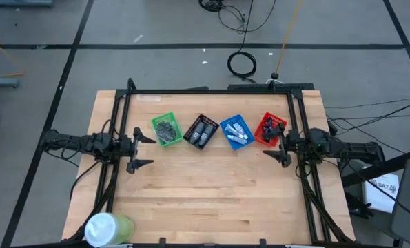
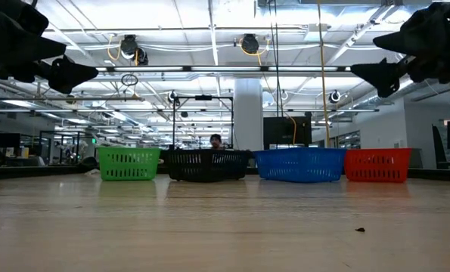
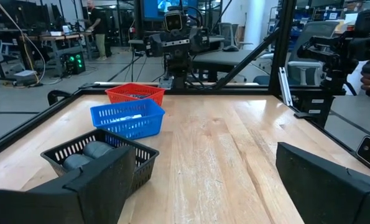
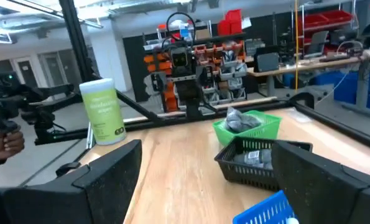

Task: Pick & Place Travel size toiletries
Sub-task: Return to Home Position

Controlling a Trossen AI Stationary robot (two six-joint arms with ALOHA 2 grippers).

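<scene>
Nearest me, the white-and-green cylinder stands at the table's front corner, well apart from everything. Mid-table, the left gripper and right gripper both hang spread wide, holding nothing. My worry is the right one: one of its fingers hangs high over the red basket, so a careless descent could clip the rim. The toiletries lie sorted across the green basket, black basket, blue basket and the red one. From table level, the basket walls hide them, and I can't identify a dark speck.

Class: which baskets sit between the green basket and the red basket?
The high view shows two: the black basket, then the blue basket.
</scene>
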